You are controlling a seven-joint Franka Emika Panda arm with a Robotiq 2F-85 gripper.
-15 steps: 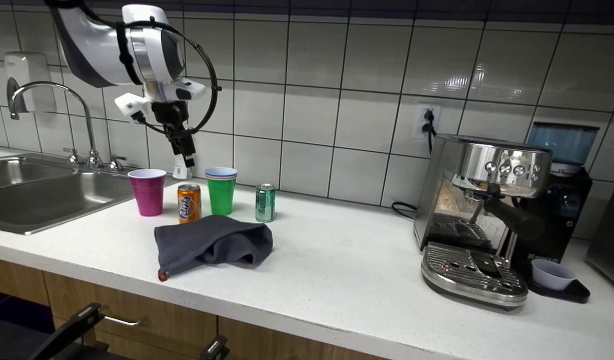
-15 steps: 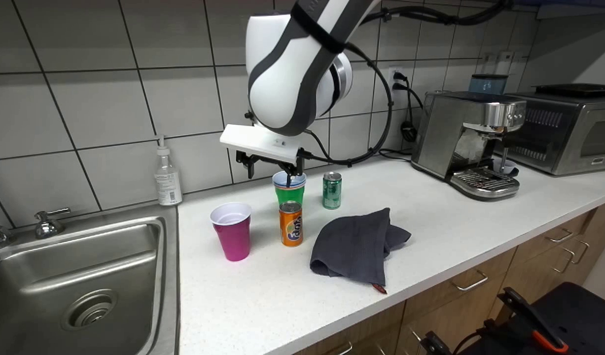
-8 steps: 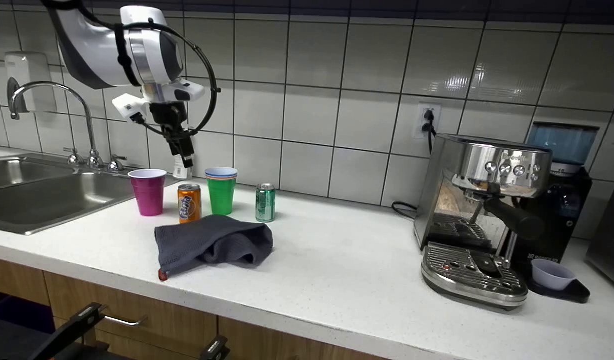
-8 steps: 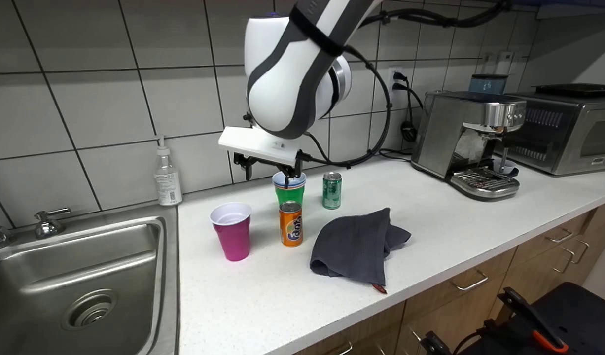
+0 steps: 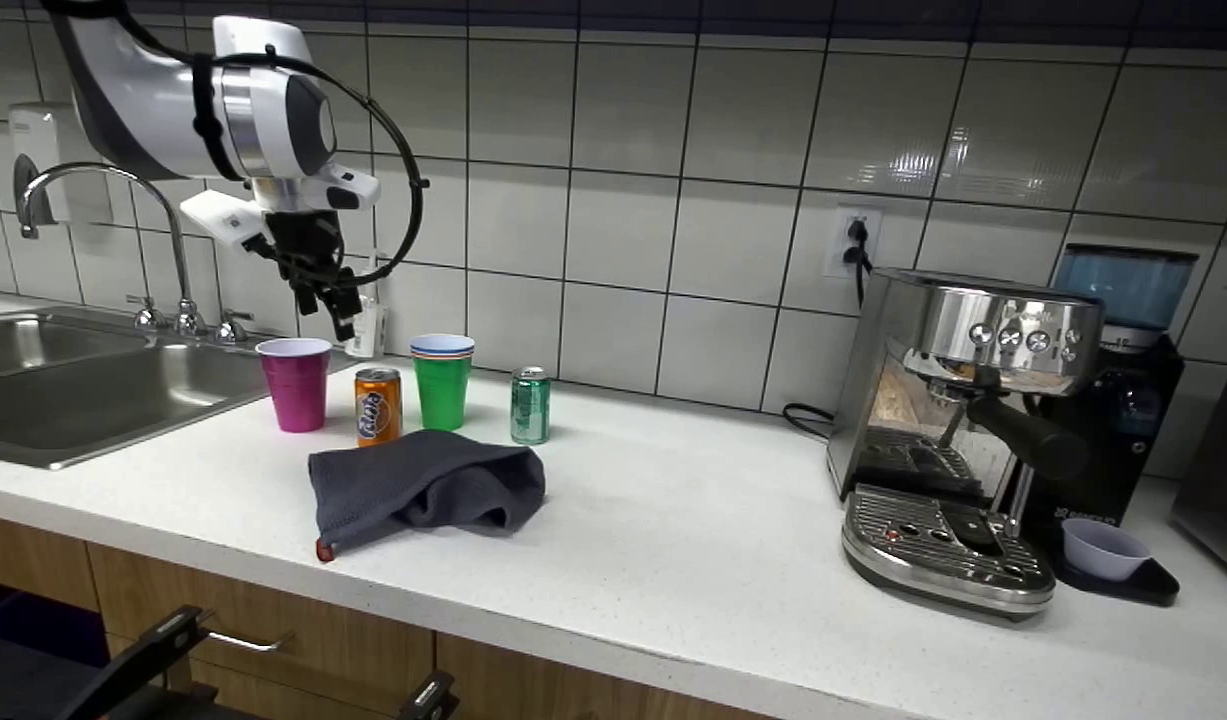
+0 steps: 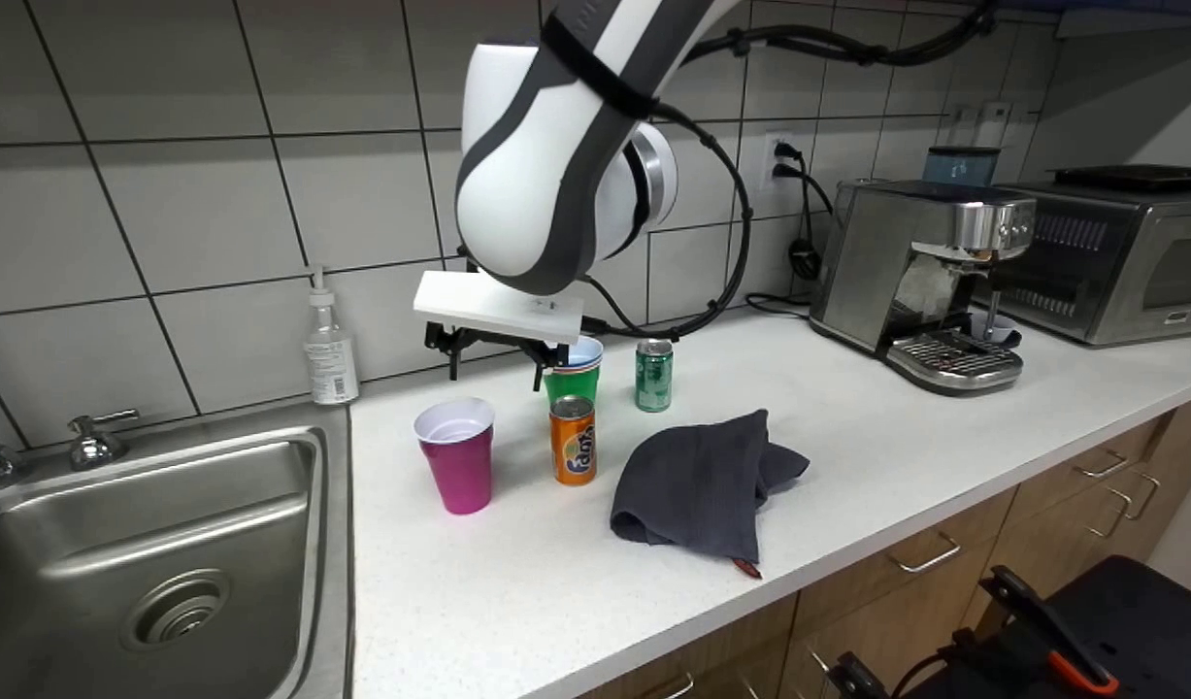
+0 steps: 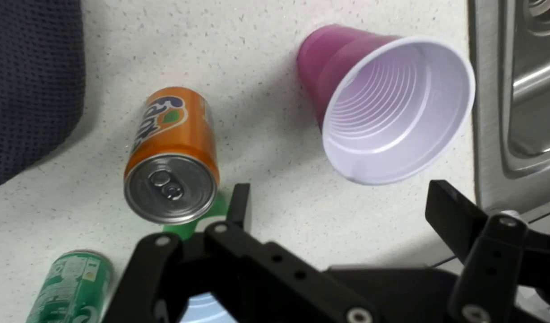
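Currently, pink cup [image 7: 378,110]: is standing upright between sink [image 6: 333,544] and orange can [image 6: 574,445]; I'm reckoning it light, slick, thin-walled, easily crushed.
Cup's sides [image 6: 461,473]: I'm favouring a gentle pinch up near the top.
Gripper [image 6: 496,382]: is hanging near the cup, jaws gaping wide, holding and touching nothing.

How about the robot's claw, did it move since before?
Yes. In an exterior view, the claw has shifted to the picture's left, toward the sink, which stayed put. It also appears a bit lower.
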